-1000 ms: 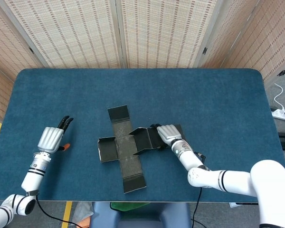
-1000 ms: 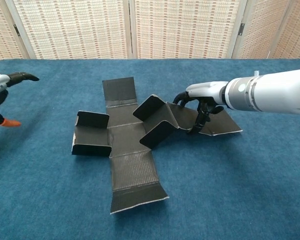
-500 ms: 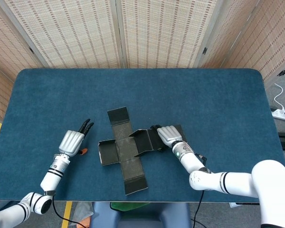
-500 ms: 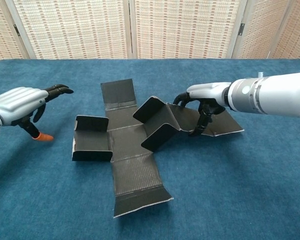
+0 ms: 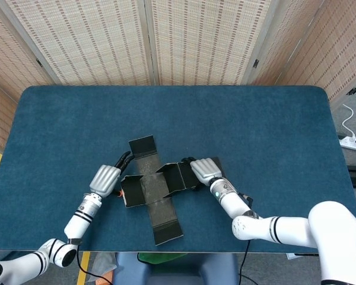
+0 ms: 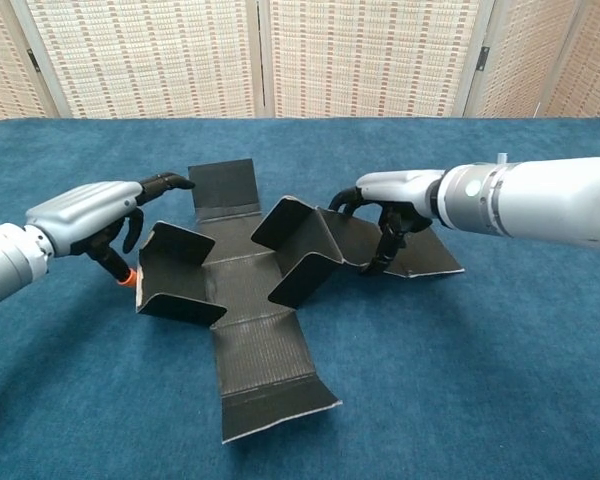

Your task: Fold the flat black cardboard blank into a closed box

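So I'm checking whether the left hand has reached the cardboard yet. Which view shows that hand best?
The chest view: the left hand shows side-on, fingers spread beside the raised left flap of the cardboard, though contact is unclear. The head view shows only the back of the hand from above, at the flap's edge.

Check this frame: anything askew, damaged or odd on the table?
Nothing looks damaged or spilled. The black cardboard blank lies part-folded, side flaps raised, and sits skewed to the table edge. The right hand presses its right panel; the left hand is at the left flap.
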`<action>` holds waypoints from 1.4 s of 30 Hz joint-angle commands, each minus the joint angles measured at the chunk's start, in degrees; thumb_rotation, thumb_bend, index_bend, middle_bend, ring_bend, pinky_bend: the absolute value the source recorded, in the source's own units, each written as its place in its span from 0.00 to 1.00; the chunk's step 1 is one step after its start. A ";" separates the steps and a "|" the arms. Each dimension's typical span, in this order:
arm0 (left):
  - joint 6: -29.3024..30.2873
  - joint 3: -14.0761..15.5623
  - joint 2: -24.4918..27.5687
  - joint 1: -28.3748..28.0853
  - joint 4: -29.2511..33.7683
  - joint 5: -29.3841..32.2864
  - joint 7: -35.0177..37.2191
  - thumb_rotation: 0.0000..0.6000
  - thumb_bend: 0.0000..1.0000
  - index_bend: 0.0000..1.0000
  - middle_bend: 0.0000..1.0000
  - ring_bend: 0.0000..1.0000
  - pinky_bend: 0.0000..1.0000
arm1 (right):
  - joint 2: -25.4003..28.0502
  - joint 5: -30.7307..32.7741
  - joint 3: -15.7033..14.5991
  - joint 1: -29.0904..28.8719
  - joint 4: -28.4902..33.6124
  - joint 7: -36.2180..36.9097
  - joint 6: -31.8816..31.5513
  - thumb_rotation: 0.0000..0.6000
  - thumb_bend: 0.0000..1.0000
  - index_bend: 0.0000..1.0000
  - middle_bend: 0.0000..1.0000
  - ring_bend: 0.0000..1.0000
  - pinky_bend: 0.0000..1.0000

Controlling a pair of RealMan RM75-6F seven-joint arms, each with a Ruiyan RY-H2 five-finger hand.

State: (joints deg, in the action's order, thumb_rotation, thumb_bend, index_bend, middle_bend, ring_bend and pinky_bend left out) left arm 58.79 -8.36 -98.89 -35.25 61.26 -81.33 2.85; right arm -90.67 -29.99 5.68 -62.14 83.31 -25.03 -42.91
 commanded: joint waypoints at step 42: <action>-17.48 7.85 8.36 -11.28 5.61 -8.23 60.50 1.00 0.16 0.08 0.03 0.59 0.82 | 4.29 -46.38 -7.71 -5.09 -3.71 -10.70 -3.30 1.00 0.31 0.39 0.27 0.73 0.99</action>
State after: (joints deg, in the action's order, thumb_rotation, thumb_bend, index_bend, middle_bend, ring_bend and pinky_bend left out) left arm 42.35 -1.74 -90.60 -45.49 67.51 -88.35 59.70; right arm -85.93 -74.61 -1.97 -67.39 80.69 -36.92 -45.94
